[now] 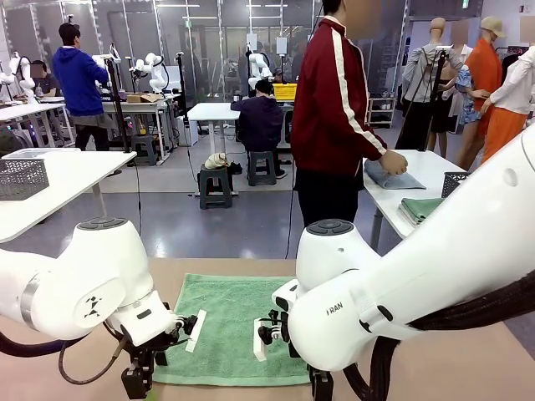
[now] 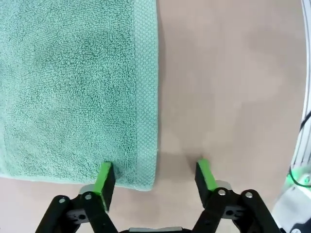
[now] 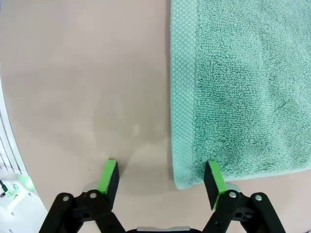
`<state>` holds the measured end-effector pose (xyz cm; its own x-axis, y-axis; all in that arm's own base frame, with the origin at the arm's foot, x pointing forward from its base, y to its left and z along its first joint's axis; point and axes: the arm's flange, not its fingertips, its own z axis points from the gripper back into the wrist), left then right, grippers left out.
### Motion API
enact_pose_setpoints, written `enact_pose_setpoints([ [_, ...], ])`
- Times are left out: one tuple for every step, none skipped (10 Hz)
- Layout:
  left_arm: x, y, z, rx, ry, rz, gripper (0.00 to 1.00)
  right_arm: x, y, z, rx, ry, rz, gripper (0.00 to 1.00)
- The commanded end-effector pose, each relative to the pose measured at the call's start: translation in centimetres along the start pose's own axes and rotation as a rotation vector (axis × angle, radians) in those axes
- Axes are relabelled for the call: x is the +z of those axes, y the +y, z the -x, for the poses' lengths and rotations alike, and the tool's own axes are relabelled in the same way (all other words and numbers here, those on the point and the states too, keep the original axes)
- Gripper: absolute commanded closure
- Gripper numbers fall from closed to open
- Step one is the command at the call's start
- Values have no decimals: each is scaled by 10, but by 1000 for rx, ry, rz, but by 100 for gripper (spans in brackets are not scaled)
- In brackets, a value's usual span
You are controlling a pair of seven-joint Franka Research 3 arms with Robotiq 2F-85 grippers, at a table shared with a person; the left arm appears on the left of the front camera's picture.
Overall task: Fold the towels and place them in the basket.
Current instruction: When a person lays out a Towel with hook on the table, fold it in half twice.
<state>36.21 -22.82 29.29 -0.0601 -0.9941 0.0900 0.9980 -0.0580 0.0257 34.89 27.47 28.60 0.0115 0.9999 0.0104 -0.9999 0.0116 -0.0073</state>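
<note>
A sea-green towel lies spread flat on the tan table between my two arms. My left gripper is open and low over the towel's near corner, with one green pad on the cloth and the other over bare table. My right gripper is open at the opposite near corner of the towel, one pad at the cloth's edge and the other on the table. A dark lattice basket shows partly on a far white table.
A person in a red jacket stands at the far white table with hands on a grey-blue towel. Folded green towels lie beside it. Another grey lattice basket sits on a white table at the left.
</note>
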Motion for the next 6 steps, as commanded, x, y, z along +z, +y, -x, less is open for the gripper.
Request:
enact_pose_setpoints([
  [-5,5,1,-10,-38,-13,30,-2,-2,-3,-13,-14,8,20],
  [-4,5,0,-7,-39,-16,30,-2,-1,-3,-14,-14,12,20],
  [-4,6,-1,-5,-39,-16,30,-3,-2,-3,-14,-14,13,20],
  [-4,6,-1,-4,-38,-15,30,-4,-2,-3,-15,-14,11,20],
  [-4,6,-1,-5,-38,-13,30,-4,-2,-3,-15,-13,10,20],
  [-4,6,0,-7,-37,-12,30,-4,-2,-3,-15,-13,6,20],
])
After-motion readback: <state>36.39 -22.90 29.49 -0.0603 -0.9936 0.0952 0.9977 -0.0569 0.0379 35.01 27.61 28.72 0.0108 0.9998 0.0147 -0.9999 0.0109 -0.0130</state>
